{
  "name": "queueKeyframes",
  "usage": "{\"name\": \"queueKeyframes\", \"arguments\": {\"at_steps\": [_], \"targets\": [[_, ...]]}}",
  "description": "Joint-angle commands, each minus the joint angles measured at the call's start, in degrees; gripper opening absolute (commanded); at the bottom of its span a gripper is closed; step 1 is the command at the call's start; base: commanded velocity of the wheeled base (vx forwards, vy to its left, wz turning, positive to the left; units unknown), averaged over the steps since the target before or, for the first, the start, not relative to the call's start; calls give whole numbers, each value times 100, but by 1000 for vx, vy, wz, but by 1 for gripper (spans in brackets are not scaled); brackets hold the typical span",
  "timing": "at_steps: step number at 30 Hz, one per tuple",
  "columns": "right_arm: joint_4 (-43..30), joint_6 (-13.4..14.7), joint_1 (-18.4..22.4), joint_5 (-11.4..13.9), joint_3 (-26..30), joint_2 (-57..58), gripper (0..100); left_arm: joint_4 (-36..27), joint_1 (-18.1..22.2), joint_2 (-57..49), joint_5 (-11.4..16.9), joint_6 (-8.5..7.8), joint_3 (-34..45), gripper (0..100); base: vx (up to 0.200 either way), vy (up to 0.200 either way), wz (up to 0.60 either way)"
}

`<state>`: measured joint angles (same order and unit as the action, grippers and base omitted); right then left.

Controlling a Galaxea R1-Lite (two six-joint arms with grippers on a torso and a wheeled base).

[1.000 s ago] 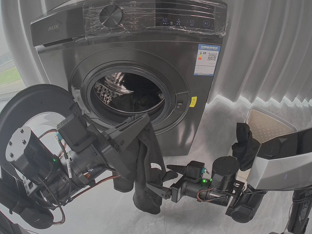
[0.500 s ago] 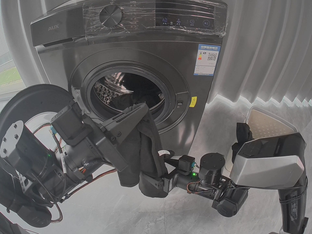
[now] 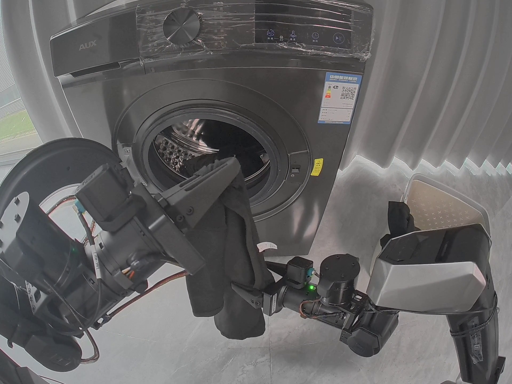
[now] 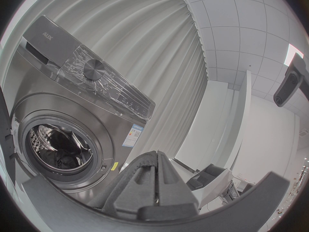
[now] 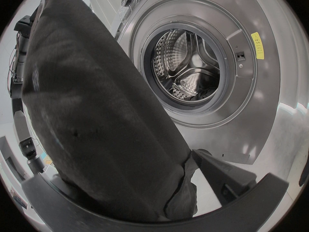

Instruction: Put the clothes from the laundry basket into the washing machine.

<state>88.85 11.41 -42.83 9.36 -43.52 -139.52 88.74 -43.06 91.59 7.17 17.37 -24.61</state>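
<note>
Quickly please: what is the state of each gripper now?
Left gripper: closed on the top of the dark garment.
Right gripper: open around the garment's lower part, not clamped on it.

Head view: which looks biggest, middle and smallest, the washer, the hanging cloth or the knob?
1. washer
2. cloth, though it hangs nearer the camera, so it looks bigger than it might be
3. knob
</note>
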Motion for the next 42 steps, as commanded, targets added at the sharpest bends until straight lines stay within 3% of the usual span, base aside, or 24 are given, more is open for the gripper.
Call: {"name": "queueKeyframes", "arguments": {"at_steps": [1,11,22,33,42], "targets": [[10,2,-86,-5,63,-5,0,3,8,-18,-5,3,-8,0,0,0,0],[28,10,-578,-5,1267,1050,0,-5,649,140,-5,12,-131,0,0,0,0],[10,54,-666,-57,2278,2315,0,-5,1168,606,-5,3,-140,0,0,0,0],[1,45,-613,101,2234,2948,0,3,1168,1177,-22,-67,79,0,0,0,0],[-8,28,-376,145,1742,3071,0,12,1124,1406,13,-85,326,0,0,0,0]]}}
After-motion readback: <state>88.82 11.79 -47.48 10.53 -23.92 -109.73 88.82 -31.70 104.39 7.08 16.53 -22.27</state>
